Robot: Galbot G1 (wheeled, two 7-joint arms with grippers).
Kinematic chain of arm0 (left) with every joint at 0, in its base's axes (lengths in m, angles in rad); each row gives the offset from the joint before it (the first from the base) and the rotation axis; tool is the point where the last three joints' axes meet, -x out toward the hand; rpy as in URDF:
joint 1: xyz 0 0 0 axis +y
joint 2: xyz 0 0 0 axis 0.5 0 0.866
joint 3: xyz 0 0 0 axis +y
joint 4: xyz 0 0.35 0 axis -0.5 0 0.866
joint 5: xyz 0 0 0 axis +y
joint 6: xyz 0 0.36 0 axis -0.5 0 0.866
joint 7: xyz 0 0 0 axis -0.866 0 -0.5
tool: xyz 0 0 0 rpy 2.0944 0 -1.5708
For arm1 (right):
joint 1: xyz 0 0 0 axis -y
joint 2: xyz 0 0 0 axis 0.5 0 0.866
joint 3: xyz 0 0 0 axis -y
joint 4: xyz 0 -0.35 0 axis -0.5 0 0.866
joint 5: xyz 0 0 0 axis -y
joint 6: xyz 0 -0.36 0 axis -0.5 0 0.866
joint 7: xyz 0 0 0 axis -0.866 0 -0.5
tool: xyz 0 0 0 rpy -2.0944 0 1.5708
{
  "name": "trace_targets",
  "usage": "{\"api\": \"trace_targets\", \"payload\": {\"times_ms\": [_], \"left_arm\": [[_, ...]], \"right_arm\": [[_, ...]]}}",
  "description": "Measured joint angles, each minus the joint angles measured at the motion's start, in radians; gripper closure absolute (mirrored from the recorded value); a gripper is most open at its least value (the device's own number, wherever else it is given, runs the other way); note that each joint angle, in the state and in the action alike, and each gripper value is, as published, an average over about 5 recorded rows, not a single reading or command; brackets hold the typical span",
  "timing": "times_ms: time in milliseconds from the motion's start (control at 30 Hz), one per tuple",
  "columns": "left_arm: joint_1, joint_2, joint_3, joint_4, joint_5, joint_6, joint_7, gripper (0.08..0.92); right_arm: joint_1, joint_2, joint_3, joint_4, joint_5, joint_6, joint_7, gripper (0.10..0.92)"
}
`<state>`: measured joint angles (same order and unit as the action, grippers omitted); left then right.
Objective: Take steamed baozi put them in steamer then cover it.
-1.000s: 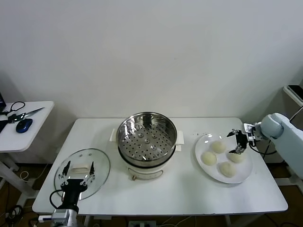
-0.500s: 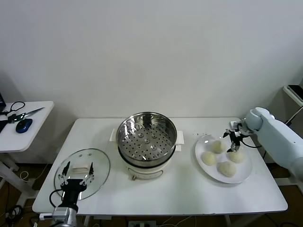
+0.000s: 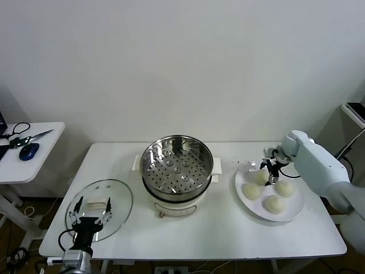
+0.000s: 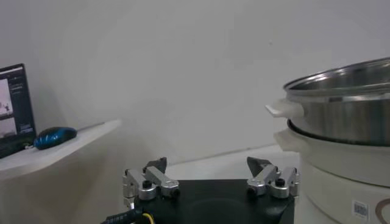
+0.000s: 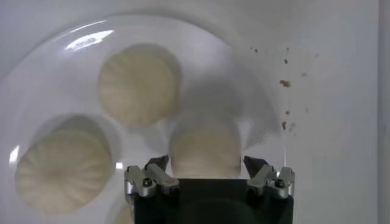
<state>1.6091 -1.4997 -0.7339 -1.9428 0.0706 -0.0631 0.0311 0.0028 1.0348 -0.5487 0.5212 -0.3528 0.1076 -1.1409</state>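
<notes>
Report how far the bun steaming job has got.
Done: nothing; the steamer is empty. In hand: the right gripper, open, hovers over one baozi on the plate. Left: all four buns, then the cover, lying by the left gripper.

A: Any readable text, labels, brands or numbers in any view?

B: None legible. The steamer [image 4: 341, 122] carries a small white sticker [image 4: 361, 210] low on its white base, seen in the left wrist view; it bears dark print, too small to read.

A: Anything on the side table [image 3: 40, 149] at far left?

B: The left wrist view shows a screen [image 4: 13, 109] standing there beside a blue mouse [image 4: 55, 136]. The screen displays a picture and some lines, none readable.

A: Plate [image 3: 296, 210], or cover [image 3: 120, 197]?

B: No markings visible on either.
</notes>
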Motion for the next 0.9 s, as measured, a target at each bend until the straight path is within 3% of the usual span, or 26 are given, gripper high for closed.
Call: {"api": "trace_targets", "payload": {"times_ms": [400,900], "left_arm": [[0.007,-0.001,-0.001,0.000,-0.001,-0.001,-0.002,0.177],[0.022,0.000,-0.002,-0.016,-0.011,0.003,-0.005,0.177]], "right_arm": [[0.005,0.009,-0.004,-0.017,-0.010,0.011,-0.023,0.330],[0.147,-0.040,-0.170,0.118,0.082,0.059,-0.052,0.338]]}}
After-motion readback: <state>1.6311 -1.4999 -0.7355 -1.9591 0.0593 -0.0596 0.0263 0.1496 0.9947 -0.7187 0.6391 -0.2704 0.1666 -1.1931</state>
